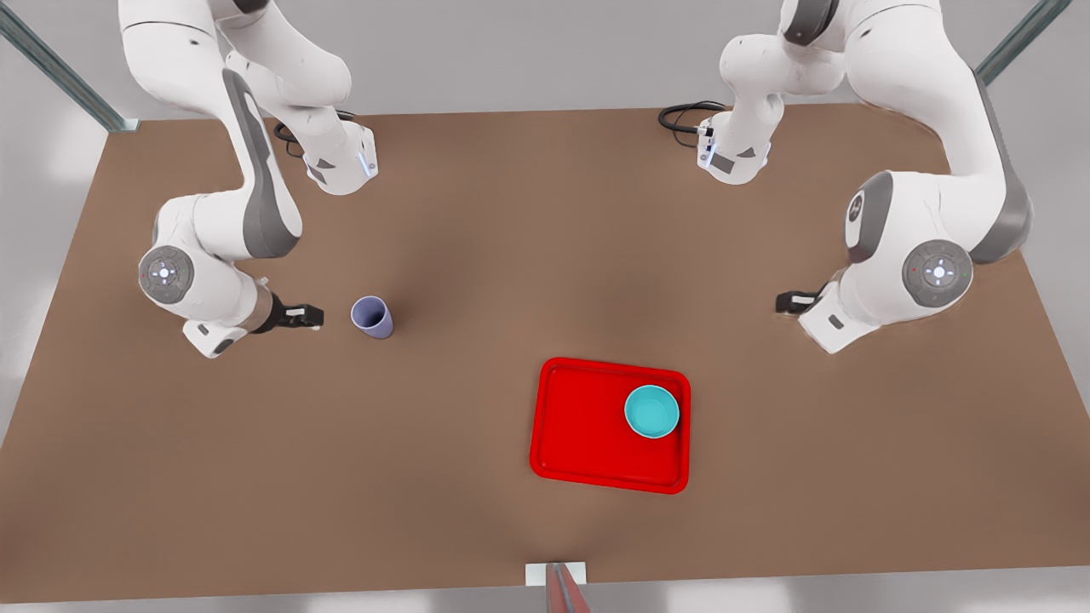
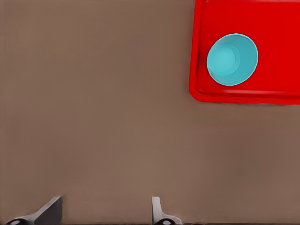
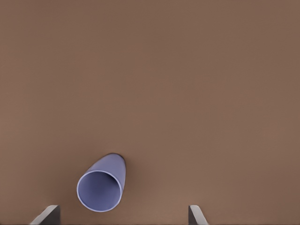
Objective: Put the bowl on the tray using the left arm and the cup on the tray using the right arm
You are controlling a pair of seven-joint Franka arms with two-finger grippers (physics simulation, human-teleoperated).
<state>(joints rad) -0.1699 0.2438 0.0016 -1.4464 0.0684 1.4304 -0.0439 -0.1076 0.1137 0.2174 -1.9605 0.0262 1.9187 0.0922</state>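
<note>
Nearest the front camera, at about five o'clock from the table's middle, lies the red tray (image 1: 588, 426). The teal bowl (image 1: 652, 411) sits upright inside it, close to the corner toward the front view's right and far edge, so the bowl's half of the job looks done.

Farther back, at about nine o'clock, the lavender cup (image 1: 373, 317) stands upright on the bare brown table (image 1: 477, 230), well apart from the tray. The right gripper (image 1: 305, 316) is just beside it, on the front view's left; its fingers (image 3: 47, 214) are spread wide and grasp nothing, with the cup near one of them rather than centred between.

At about three o'clock the left gripper (image 1: 788, 301) waits over bare table, released, its fingers (image 2: 49, 210) apart, well clear of tray and bowl.

The risk, as I judge it, lies with the cup. It is tall, narrow and off-centre in the right gripper's gap, so one finger closing first could nudge or tip it. Setting it down near the bowl could also knock the bowl.
</note>
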